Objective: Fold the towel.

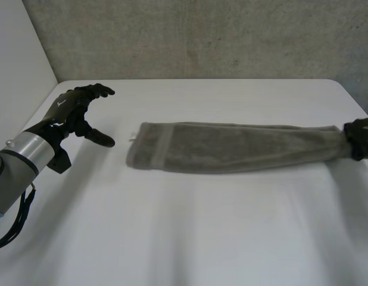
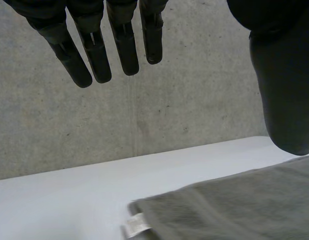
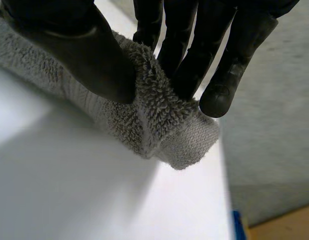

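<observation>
A grey towel (image 1: 231, 147), folded into a long narrow strip, lies across the middle of the white table (image 1: 184, 238). My right hand (image 1: 361, 137) pinches its right end between thumb and fingers; the right wrist view has that end of the towel (image 3: 159, 117) bunched in the grip. My left hand (image 1: 77, 113) hovers open above the table, a short way left of the towel's left end. In the left wrist view the fingers (image 2: 99, 55) are straight, and the towel's corner (image 2: 219, 210) with its small white label (image 2: 135, 225) lies beyond them.
A grey concrete wall (image 1: 202, 36) runs behind the table. A white panel (image 1: 17, 59) stands at the left. The table's right edge (image 1: 356, 101) is close to my right hand. Bare white tabletop stretches in front of the towel.
</observation>
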`<state>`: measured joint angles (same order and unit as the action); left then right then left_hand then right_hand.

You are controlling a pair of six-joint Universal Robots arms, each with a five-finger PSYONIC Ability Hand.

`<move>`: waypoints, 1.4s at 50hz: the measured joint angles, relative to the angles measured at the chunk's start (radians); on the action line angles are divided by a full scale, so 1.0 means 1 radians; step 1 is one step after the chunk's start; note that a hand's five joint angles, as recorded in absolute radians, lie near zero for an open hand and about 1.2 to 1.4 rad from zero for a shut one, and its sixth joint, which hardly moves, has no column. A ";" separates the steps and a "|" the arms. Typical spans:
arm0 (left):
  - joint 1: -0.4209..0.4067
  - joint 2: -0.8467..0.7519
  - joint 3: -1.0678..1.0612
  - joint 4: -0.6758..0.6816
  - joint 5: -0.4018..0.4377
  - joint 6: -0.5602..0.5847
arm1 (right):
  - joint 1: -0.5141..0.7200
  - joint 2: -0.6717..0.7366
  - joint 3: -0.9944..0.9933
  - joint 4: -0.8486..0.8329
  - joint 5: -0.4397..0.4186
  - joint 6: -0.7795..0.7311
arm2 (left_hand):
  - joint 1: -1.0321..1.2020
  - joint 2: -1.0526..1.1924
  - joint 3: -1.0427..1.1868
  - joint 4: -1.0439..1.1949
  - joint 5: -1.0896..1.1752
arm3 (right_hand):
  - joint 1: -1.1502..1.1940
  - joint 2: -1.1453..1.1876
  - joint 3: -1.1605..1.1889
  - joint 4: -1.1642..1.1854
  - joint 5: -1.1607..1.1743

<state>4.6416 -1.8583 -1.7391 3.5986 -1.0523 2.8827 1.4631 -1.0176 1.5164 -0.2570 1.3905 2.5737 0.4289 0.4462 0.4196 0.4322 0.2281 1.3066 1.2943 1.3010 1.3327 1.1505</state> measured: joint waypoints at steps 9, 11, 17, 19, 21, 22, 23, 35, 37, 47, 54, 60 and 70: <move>-0.001 0.003 0.002 0.000 0.000 0.000 | 0.055 -0.086 -0.150 0.009 0.050 0.011 | 0.000 0.000 0.000 0.000 0.000 | 0.004 0.004 0.010 0.000 0.000; -0.001 0.003 0.001 0.000 0.000 0.000 | 0.168 -0.095 -0.213 0.011 0.049 0.013 | 0.000 0.000 0.000 0.000 0.000 | 0.005 0.005 0.021 0.000 0.000; -0.002 0.003 0.000 0.000 0.000 0.000 | 0.438 -0.055 -0.321 0.006 0.029 -0.008 | 0.000 0.000 0.000 0.000 0.000 | 0.005 0.005 0.025 0.000 0.000; -0.002 0.004 -0.001 0.000 0.000 0.000 | 0.538 -0.015 -0.371 0.005 0.015 -0.020 | 0.000 0.000 0.000 0.000 0.000 | 0.005 0.005 0.025 0.000 0.000; -0.002 0.004 -0.002 0.000 0.000 0.000 | 0.631 0.044 -0.428 0.012 -0.004 -0.032 | 0.000 0.000 0.000 0.000 0.000 | 0.005 0.005 0.025 0.000 0.000; -0.002 0.005 -0.002 0.000 0.000 0.000 | 0.670 0.076 -0.457 0.020 -0.014 -0.037 | 0.000 0.000 0.000 0.000 0.000 | 0.005 0.005 0.025 0.000 0.000; -0.002 0.005 -0.002 0.000 0.000 0.000 | 0.690 0.096 -0.474 0.027 -0.020 -0.039 | 0.000 0.000 0.000 0.000 0.000 | 0.005 0.005 0.025 0.000 0.000; -0.003 0.007 -0.004 -0.001 0.001 0.000 | 0.821 0.433 -0.823 0.376 -0.053 -0.086 | 0.000 0.000 0.000 0.000 0.000 | -1.063 -1.055 -1.060 -1.086 -1.093; -0.004 0.007 -0.004 -0.001 0.001 0.000 | 0.816 0.433 -0.843 0.403 -0.048 -0.079 | 0.000 0.000 0.000 0.000 0.000 | -1.070 -1.056 -1.060 -1.086 -1.093; -0.010 0.007 -0.007 -0.003 0.007 0.000 | 0.710 0.215 -0.722 0.398 -0.048 0.083 | 0.000 0.000 0.000 0.000 0.000 | -1.070 -1.056 -1.060 -1.086 -1.093; -0.022 0.017 -0.021 -0.006 0.014 0.000 | 0.630 0.066 -0.532 0.384 -0.053 0.132 | 0.000 0.000 0.001 0.000 0.005 | -1.070 -1.056 -1.060 -1.086 -1.093; -0.063 0.023 -0.019 -0.003 0.022 0.000 | 0.578 0.009 -0.327 0.371 -0.067 0.126 | 0.000 0.000 0.002 0.000 0.011 | -1.073 -1.056 -1.060 -1.086 -1.093; -0.228 -0.114 0.136 -0.025 0.041 0.044 | 0.506 -0.044 0.001 0.208 -0.138 0.120 | 0.000 0.000 0.002 0.000 0.012 | -1.074 -1.056 -1.060 -1.086 -1.093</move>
<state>4.4134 -1.9724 -1.6030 3.5736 -1.0117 2.9263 1.9694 -1.0611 1.5171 -0.0488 1.2527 2.6934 0.4292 0.4463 0.4219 0.4322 0.2406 0.2325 0.2386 0.2411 0.2464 0.0580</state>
